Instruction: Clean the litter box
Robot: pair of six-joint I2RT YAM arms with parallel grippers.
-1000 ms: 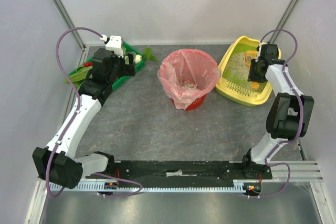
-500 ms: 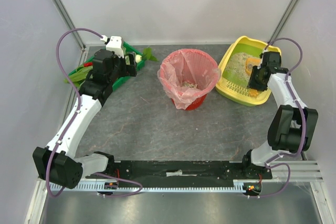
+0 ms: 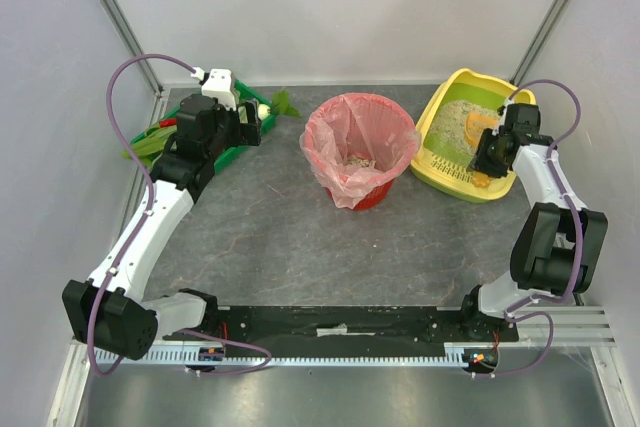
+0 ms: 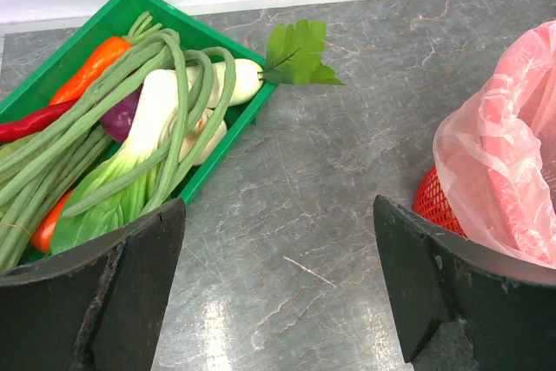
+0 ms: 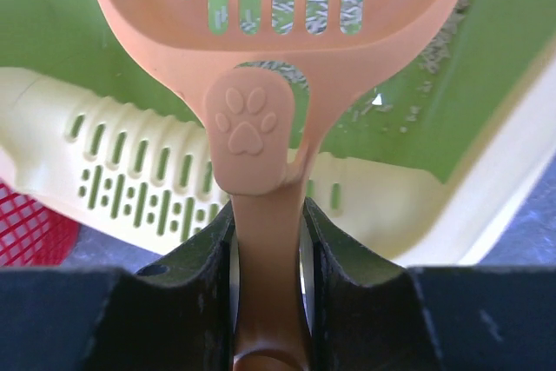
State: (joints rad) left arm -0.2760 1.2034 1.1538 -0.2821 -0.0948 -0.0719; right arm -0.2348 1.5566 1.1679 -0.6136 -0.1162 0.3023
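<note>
Partway, by my reading — the right arm's fingers point(image 5: 347, 267) clamp the handle of the orange scoop point(image 5: 278, 41) over the litter box point(image 3: 450, 175) at the far right of the desk point(image 3: 280, 237), pale litter inside, some bits already in the pink-lined basket point(image 3: 330, 137) — while the left arm's fingers point(image 4: 130, 284) stand wide open, empty.

One each: yellow plastic litter box point(image 3: 447, 163), orange slotted scoop point(image 5: 248, 128), pink-lined red basket point(image 3: 370, 196), green tray point(image 4: 65, 54); its vegetables point(image 4: 155, 119) defy counting.

smooth plastic litter box point(image 3: 452, 169), grainy litter point(image 3: 455, 120), matt plastic scoop point(image 5: 287, 32)
</note>
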